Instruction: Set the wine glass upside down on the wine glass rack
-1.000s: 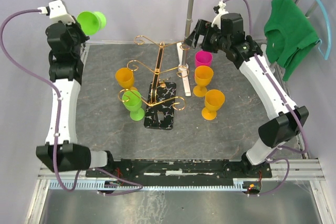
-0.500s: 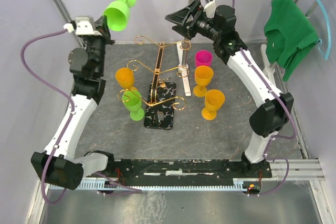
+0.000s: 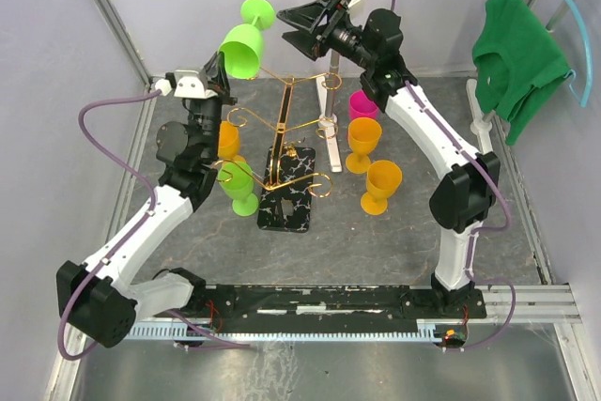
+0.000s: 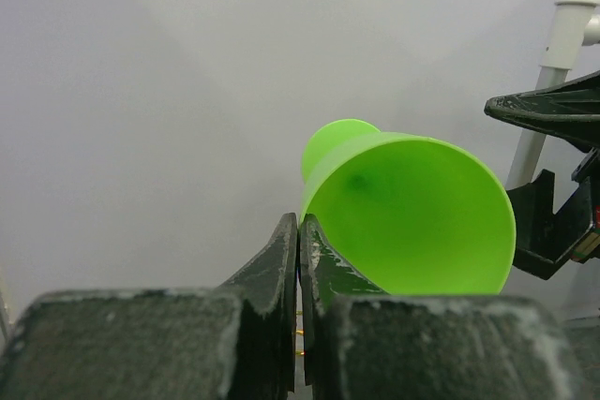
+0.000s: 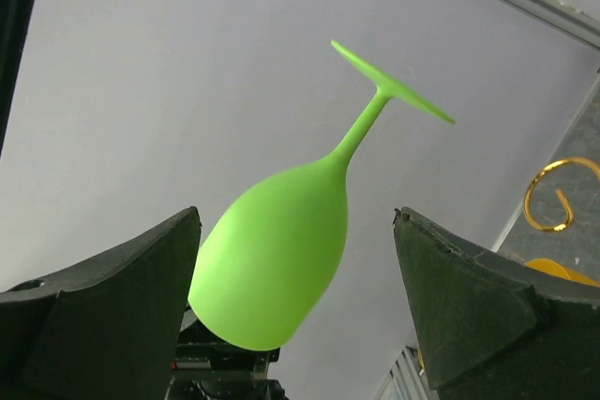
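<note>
A bright green wine glass (image 3: 244, 41) hangs upside down in the air above the back left of the gold wine glass rack (image 3: 282, 119), which stands on a black marbled base (image 3: 286, 202). My left gripper (image 3: 227, 65) is shut on the glass's rim; the left wrist view shows the fingers (image 4: 298, 224) pinched on the edge of the bowl (image 4: 412, 217). My right gripper (image 3: 297, 29) is open and empty just right of the glass, level with it. In the right wrist view the glass (image 5: 281, 269) shows between the wide-open fingers of that gripper (image 5: 295, 217), farther off.
On the mat stand a second green glass (image 3: 238, 185), three orange glasses (image 3: 223, 138) (image 3: 364, 138) (image 3: 382, 185) and a pink one (image 3: 363, 105). A white pole stand (image 3: 331, 129) rises right of the rack. A green shirt (image 3: 516, 44) hangs at the right.
My left arm has carried the green glass rightward, from the left wall to above the rack's back arms. My right gripper has swung left and up toward the glass, jaws open.
</note>
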Motion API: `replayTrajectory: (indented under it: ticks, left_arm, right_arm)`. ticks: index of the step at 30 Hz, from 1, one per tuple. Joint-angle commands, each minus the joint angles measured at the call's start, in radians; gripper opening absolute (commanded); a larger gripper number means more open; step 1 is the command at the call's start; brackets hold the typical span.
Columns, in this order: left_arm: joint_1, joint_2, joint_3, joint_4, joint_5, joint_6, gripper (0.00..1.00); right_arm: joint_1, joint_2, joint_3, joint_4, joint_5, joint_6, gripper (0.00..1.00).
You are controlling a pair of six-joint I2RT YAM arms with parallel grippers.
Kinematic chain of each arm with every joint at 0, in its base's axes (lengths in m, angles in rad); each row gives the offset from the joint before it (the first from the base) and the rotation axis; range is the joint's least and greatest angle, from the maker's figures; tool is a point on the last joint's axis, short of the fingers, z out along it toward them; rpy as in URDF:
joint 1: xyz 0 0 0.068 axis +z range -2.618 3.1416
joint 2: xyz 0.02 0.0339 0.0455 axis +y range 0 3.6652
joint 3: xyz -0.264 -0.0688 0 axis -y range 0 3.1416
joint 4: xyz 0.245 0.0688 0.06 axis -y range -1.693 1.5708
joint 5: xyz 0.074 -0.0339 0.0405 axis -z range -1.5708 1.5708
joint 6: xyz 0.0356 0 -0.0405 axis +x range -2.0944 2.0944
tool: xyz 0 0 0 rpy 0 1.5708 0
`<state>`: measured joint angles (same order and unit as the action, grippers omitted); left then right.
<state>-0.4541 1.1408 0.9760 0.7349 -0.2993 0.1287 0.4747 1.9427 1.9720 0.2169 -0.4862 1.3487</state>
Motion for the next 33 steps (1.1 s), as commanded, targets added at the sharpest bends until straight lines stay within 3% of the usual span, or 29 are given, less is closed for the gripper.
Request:
replayTrajectory:
  ticks: [1,21,33]
  left_arm:
    - [-0.019,-0.050,-0.008,0.126,-0.038,0.050,0.03]
    - [-0.058,-0.040,-0.036,0.141,-0.007,0.014,0.03]
    - [-0.066,-0.063,-0.072,0.141,-0.011,-0.007,0.03]
  right_arm:
    - [-0.002,0.033,0.077,0.106,0.016,0.047,0.91]
    - [0.064,0.135,0.213,0.065,-0.009,0.088,0.80]
    - [0.095,0.141,0.200,0.066,-0.026,0.104,0.68]
